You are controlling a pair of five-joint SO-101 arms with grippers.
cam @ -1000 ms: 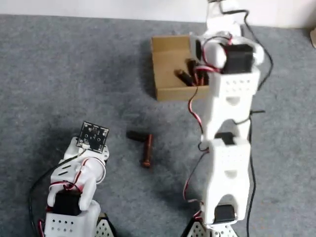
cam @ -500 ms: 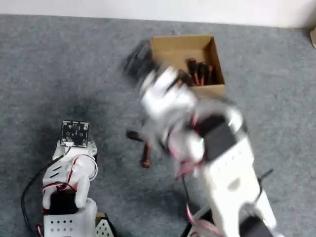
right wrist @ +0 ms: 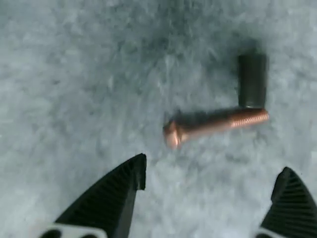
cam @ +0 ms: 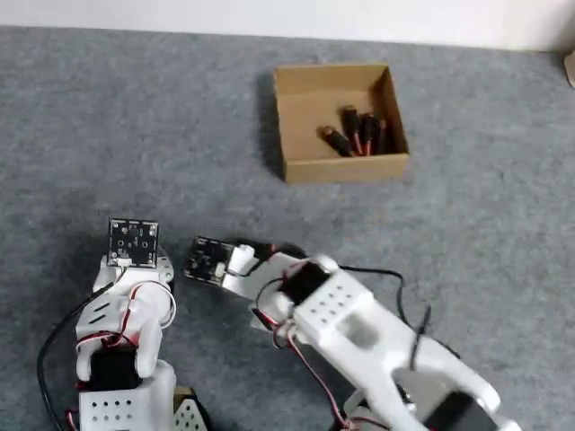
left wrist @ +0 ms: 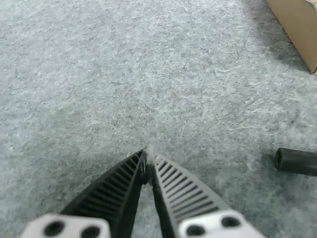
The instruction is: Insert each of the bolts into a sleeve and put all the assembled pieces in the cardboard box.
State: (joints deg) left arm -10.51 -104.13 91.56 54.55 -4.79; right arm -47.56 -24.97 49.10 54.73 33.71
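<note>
Swung back from box (cam: 346, 168), right gripper (right wrist: 213, 166) wide open, empty, over copper bolt (right wrist: 213, 125), threaded tip at black sleeve (right wrist: 252, 80), left gripper (left wrist: 148, 161) closed, empty

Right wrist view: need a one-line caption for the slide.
Open right gripper hovers over a loose copper bolt lying on grey carpet, with a black sleeve by its threaded end.

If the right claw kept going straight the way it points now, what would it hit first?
Most likely the copper bolt, lying on the carpet straight ahead of the open right claw. The black sleeve lies just past the bolt's threaded end. Depth is hard to judge.
</note>
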